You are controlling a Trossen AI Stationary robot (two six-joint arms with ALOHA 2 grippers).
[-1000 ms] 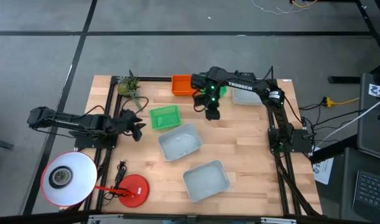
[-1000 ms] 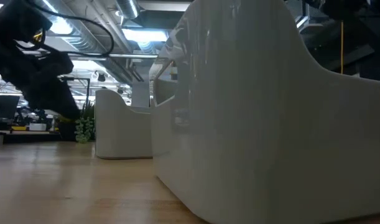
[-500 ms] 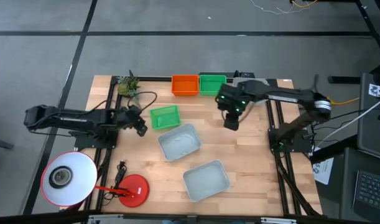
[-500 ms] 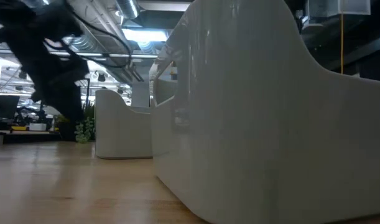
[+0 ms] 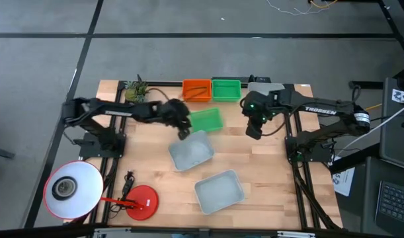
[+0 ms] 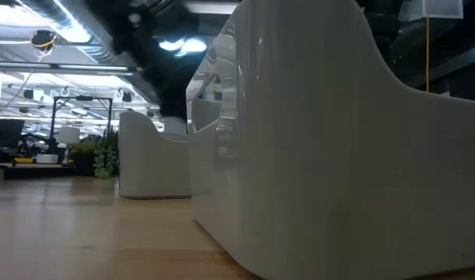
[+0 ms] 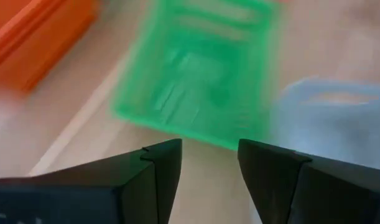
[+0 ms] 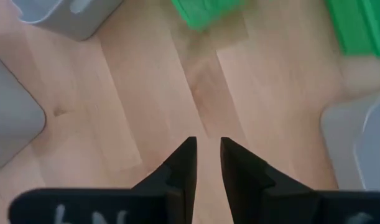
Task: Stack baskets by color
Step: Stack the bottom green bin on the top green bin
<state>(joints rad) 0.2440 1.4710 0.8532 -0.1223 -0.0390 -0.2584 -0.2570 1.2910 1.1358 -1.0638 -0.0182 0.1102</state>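
Observation:
A green basket stands on the table's middle, beside a pale grey basket. My left gripper is open, its fingertips at the green basket's left wall, with bare table between them. An orange basket and a second green basket stand side by side at the far edge. Another grey basket stands near the front. My right gripper hangs over bare wood right of centre, pointing down, fingers a little apart and holding nothing. My left gripper comes at the green basket's left wall slanting down from the table's left. Its open fingertips stand right at that wall. Blur hides whether they touch it. The basket rests on the table.
A third grey basket stands at the far right, partly under my right arm. A small plant sits at the far left corner. A lamp with a white shade and red base is at the near left.
My left gripper has swept from the table's left edge toward the right, up to the green basket, which has slid toward the right and turned a little. My right gripper has gone toward the table's right edge, away from the far green basket.

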